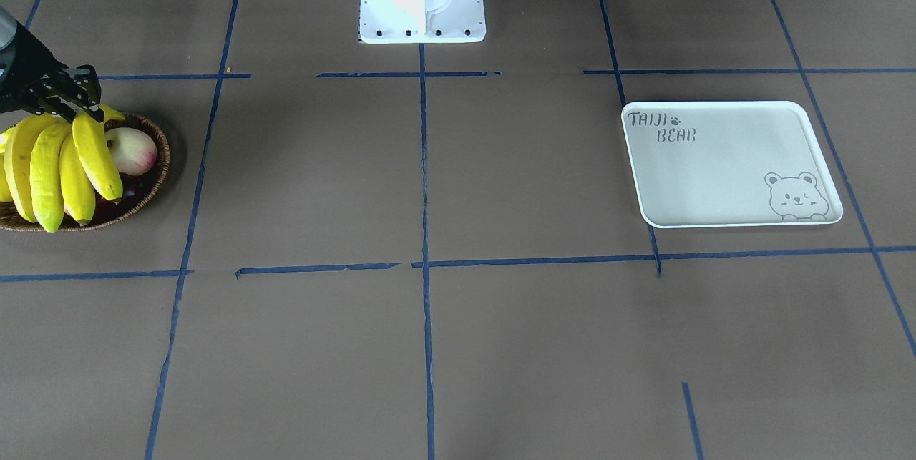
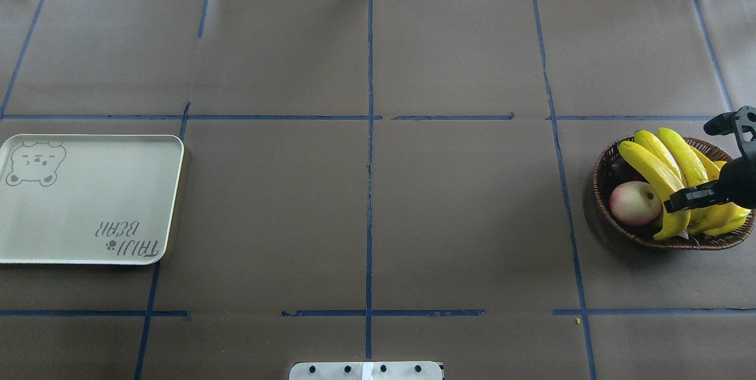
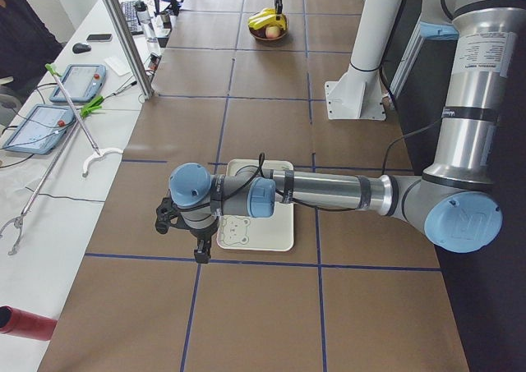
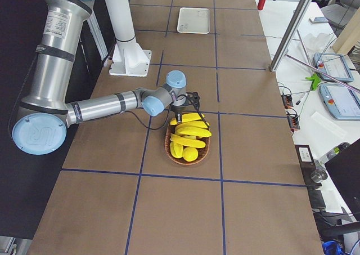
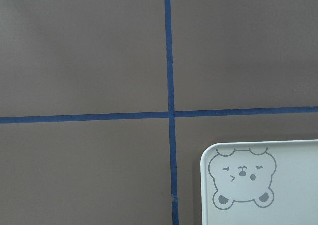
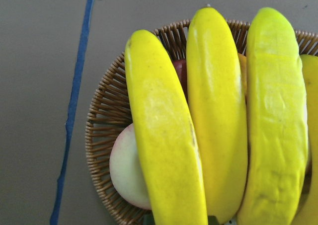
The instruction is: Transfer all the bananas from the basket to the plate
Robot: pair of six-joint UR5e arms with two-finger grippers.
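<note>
A bunch of long yellow bananas (image 1: 61, 159) lies on top of the brown wicker basket (image 1: 154, 184) at the table's right end, also seen from overhead (image 2: 661, 176). My right gripper (image 1: 82, 99) is at the bunch's stem end, with its fingers closed around a single banana. The right wrist view is filled by the bananas (image 6: 213, 125) over the basket's rim (image 6: 102, 135). The white bear plate (image 2: 88, 203) sits far off at the left end. My left gripper (image 3: 200, 253) hovers over the plate's bear corner (image 5: 278, 185); I cannot tell whether it is open or shut.
A pink-cream apple (image 1: 132, 150) and a dark fruit lie in the basket beside the bananas. The white robot base (image 1: 422, 2) stands at the table's middle edge. Blue tape lines cross the brown table.
</note>
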